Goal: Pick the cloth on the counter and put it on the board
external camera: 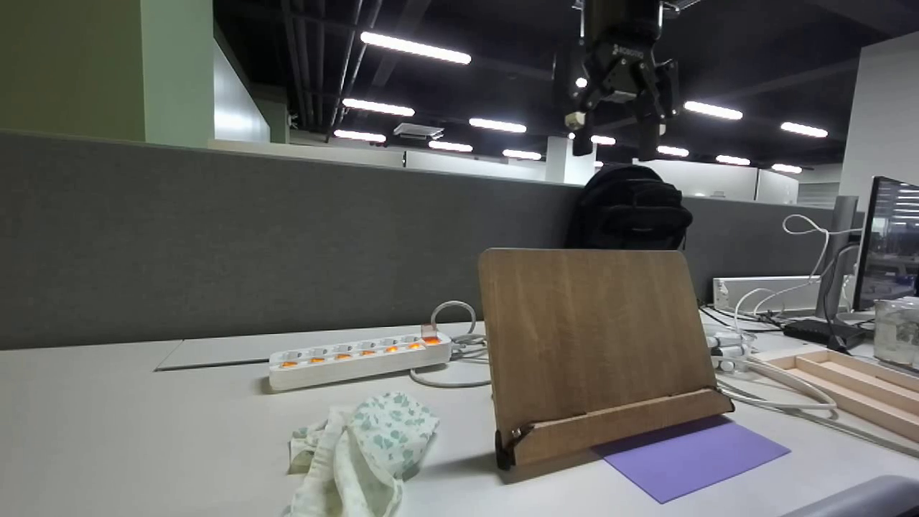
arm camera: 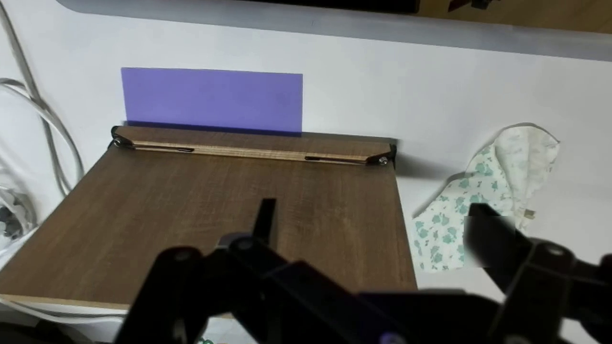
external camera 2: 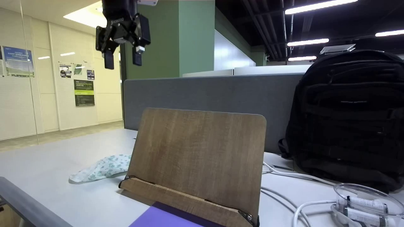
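Observation:
The pale green and white patterned cloth (external camera: 391, 438) lies crumpled on the light counter (external camera: 179, 445), beside the board and apart from it. In an exterior view the cloth (external camera 2: 105, 167) is partly hidden behind the board's edge. The tan wooden board (external camera: 596, 337) stands tilted with a front ledge; it also shows in an exterior view (external camera 2: 202, 157). My gripper (external camera: 615, 143) is open and empty, high above the counter; it also shows in an exterior view (external camera 2: 123, 60). In the wrist view the fingers of the gripper (arm camera: 374, 210) are wide apart, one over the board (arm camera: 215, 191), one overlapping the cloth (arm camera: 444, 224).
A purple sheet (external camera: 693, 459) lies flat under the board's front ledge. A white power strip (external camera: 359, 359) with cables lies behind the cloth. A black backpack (external camera 2: 350, 119), a clear round container (external camera 2: 369, 205), a wooden tray (external camera: 854, 388) and a monitor (external camera: 890, 244) stand beyond the board.

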Motion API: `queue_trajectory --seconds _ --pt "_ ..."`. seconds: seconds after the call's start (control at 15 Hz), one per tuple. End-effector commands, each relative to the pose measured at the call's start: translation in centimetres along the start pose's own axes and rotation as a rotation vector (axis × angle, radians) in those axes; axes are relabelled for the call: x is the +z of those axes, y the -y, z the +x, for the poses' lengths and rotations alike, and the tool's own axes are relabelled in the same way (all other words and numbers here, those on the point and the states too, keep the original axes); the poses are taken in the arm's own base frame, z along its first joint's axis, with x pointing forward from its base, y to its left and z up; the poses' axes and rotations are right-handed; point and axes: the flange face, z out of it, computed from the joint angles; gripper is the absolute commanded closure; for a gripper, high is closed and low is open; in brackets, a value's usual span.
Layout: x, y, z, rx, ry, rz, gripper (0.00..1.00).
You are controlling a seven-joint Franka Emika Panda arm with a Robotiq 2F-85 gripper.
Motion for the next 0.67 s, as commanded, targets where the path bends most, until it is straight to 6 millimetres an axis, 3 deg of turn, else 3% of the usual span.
queue_trajectory --seconds 0.0,0.13,0.33,0.6 --pt "4.2 5.4 1.2 -0.083 0.016 -0.020 0.00" --pt "6.8 9.1 1.6 -0.128 0.010 -0.032 0.00" --pt "10.3 14.8 2.1 -0.062 -0.002 -0.053 0.00" --pt "14.7 19.6 3.0 0.048 -0.025 -0.081 0.00"
